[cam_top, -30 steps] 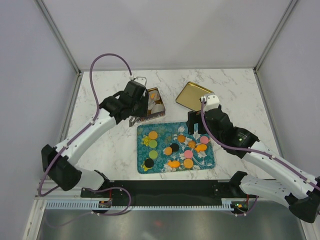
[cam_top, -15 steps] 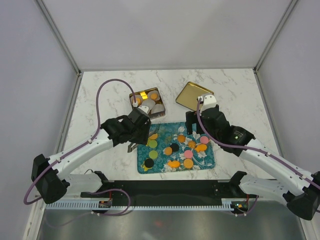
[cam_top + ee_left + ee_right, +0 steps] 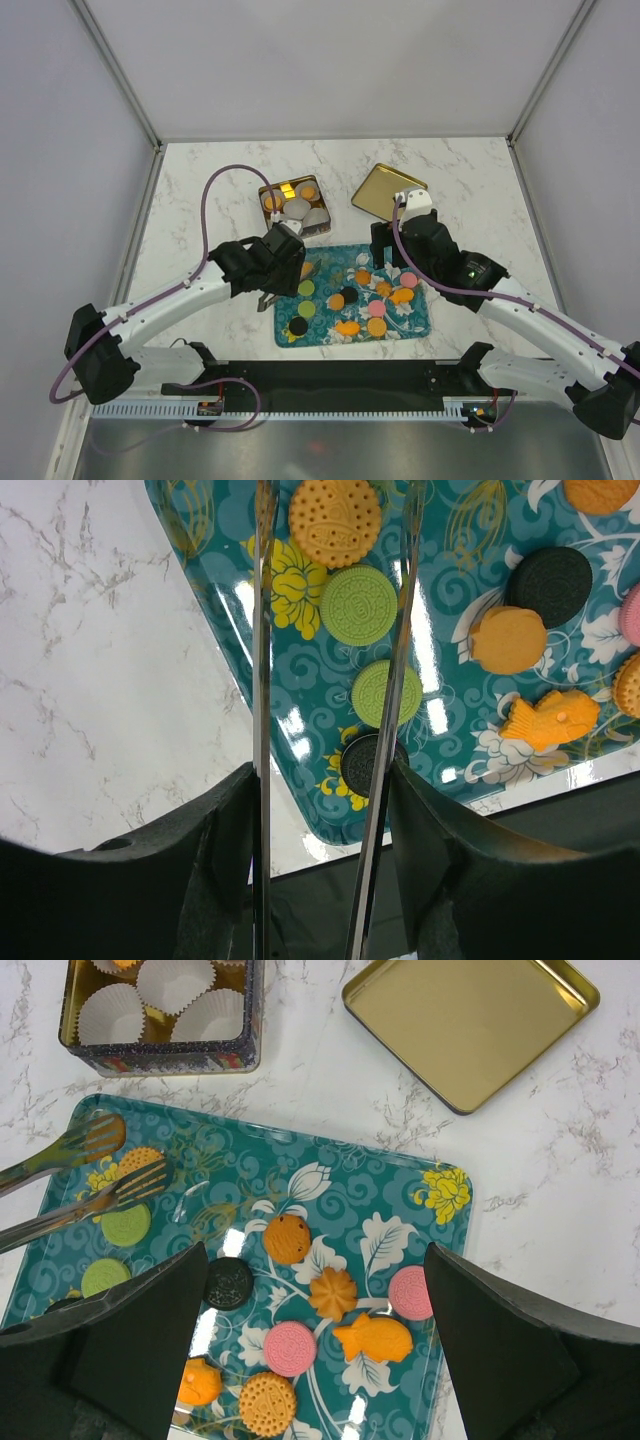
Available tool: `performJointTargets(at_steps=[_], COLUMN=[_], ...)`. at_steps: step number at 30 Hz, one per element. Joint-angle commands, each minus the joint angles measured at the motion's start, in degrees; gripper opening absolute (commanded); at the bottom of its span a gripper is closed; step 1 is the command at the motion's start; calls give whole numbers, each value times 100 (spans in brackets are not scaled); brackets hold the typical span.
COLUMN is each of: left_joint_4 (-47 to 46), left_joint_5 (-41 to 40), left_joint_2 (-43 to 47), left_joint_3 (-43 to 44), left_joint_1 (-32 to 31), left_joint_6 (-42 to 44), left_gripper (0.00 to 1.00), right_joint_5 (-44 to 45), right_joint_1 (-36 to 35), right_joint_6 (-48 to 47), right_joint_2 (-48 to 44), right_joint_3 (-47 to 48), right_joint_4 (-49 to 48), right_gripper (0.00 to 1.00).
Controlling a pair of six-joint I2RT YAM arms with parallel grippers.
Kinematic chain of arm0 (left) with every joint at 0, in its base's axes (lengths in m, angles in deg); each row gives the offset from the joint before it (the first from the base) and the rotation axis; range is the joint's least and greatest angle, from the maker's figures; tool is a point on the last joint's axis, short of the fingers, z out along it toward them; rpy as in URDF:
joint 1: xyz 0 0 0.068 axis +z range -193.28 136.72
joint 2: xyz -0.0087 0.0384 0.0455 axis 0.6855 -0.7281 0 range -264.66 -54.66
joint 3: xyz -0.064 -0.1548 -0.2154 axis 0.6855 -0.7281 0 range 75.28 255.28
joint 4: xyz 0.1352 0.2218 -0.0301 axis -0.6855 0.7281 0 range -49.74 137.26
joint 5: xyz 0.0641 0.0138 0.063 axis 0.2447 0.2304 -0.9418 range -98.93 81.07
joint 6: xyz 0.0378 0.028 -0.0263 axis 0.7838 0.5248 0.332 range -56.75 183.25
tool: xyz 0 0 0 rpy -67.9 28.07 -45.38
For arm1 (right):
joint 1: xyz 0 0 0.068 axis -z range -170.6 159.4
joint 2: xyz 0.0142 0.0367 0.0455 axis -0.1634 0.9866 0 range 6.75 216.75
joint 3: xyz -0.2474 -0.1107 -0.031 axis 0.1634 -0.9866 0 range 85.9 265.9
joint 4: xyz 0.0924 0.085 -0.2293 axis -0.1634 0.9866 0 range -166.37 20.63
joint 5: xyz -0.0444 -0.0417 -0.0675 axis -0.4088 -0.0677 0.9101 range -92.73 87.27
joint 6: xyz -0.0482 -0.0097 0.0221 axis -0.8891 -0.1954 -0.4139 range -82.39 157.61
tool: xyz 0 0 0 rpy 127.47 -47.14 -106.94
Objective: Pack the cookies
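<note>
The cookies (image 3: 352,298) lie on a teal flowered tray (image 3: 418,322): orange, green, pink and black ones. My left gripper (image 3: 272,292) is part open around metal tongs (image 3: 262,630), held at the tray's left end. The tong tips (image 3: 140,1182) straddle a round orange cookie (image 3: 335,520); I cannot tell if they touch it. Green cookies (image 3: 359,605) and a black one (image 3: 365,765) lie below it. My right gripper (image 3: 390,255) is open and empty above the tray's middle cookies (image 3: 333,1293). More orange cookies (image 3: 308,190) sit in the tin.
An open square tin (image 3: 322,228) with white paper cups (image 3: 170,980) stands just behind the tray's left end. Its gold lid (image 3: 388,190) lies upside down at the back right. The black arm base (image 3: 340,375) runs along the near edge.
My left arm has swung from over the tin down to the tray's left end, carrying the tongs. My right gripper has barely moved.
</note>
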State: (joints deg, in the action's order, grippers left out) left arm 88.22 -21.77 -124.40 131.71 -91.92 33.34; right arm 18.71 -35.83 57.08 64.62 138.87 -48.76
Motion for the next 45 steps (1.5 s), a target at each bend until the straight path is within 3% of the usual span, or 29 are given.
performJointTargets(at_steps=[1, 20, 28, 39, 45], left_joint_4=[-130, -130, -103, -24, 2], left_joint_5=[45, -96, -166, -298, -430], left_joint_2=[-49, -225, -146, -66, -356], left_joint_3=[-35, -158, -26, 747, 1370], left_joint_1=[-66, -181, -198, -189, 153], left_joint_6=[-199, -261, -191, -41, 310], left_gripper=[60, 58, 47, 45, 46], right_joint_5=[54, 10, -7, 45, 72], right_joint_1=[6, 15, 14, 15, 23], right_joint_6=[-30, -4, 5, 14, -4], right_joint_2=[5, -65, -118, -214, -241], right_joint_3=[82, 3, 29, 64, 91], right_joint_4=[-178, -204, -204, -142, -107], right_gripper=[98, 98, 98, 98, 98])
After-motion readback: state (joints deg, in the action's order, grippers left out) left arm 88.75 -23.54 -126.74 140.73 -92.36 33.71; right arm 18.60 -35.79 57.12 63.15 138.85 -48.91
